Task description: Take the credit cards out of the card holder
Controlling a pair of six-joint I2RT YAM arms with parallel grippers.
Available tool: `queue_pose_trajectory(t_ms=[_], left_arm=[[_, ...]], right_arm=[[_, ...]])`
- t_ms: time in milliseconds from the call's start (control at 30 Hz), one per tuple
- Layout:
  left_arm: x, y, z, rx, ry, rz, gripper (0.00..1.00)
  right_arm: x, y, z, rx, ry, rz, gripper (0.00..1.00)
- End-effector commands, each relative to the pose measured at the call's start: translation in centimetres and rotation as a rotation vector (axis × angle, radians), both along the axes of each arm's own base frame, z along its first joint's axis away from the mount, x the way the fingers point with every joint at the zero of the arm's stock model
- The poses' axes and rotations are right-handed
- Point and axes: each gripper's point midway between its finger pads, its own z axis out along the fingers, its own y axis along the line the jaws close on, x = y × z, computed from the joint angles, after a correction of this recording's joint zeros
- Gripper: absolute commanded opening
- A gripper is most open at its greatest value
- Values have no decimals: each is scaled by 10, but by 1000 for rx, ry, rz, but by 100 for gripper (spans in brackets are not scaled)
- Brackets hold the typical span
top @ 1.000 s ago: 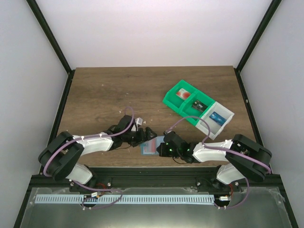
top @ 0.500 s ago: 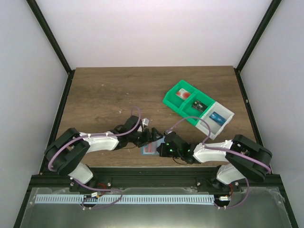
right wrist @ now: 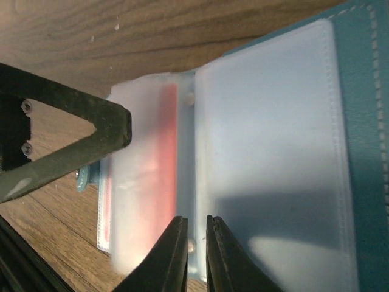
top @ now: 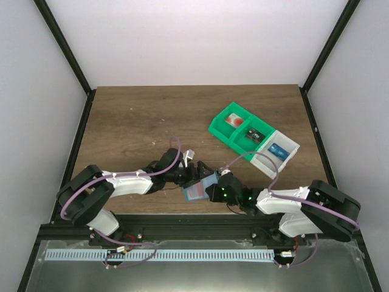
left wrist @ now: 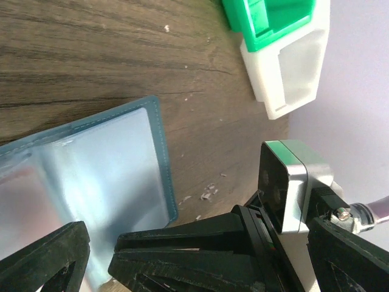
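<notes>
so far three cards are out: the card holder (top: 196, 190) lies open by the table (top: 134, 121)'s near edge, a red-marked credit card (right wrist: 159, 170) inside its sleeve, right gripper (right wrist: 196, 243) slightly open over the holder's middle, left gripper (top: 189, 172) spread wide at its left edge.

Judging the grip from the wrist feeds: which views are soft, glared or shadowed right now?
Right wrist: the card holder fills the frame, its left sleeve and the credit card behind it smeared soft; a shadow crosses the lower sleeve. Left wrist: pale sheen on the pocket, table grain sharp. Top external: evenly lit, sharp.
</notes>
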Motion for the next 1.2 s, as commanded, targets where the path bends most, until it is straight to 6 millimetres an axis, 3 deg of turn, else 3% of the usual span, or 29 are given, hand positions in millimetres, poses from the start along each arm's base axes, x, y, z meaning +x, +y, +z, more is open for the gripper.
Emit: queue_pose_trajectory(t_ms=[0,200,300,433,567,900,1167], left_arm=[[-1,-11,6,-59,1,-12,100],[4,-23,6,-58,-1,-26,100],[13,-7,8,23,-36,38,100],[12,25,-8,78,-9,91,100],[2,40,-25,147,16,76,100],[-1,53,-43,264,19,66,100],[-1,61,-37,293,3,81,100]], right_arm=[[7,-8,14,10,-77,-40,13],[6,-15,35,44,-123,-45,20],[5,-15,38,37,-123,-36,22],[6,-19,31,-1,-118,-44,22],[8,-19,25,-27,-114,-49,22],[8,-22,-9,-147,-41,-52,23],[2,-29,-20,-157,-8,-64,23]])
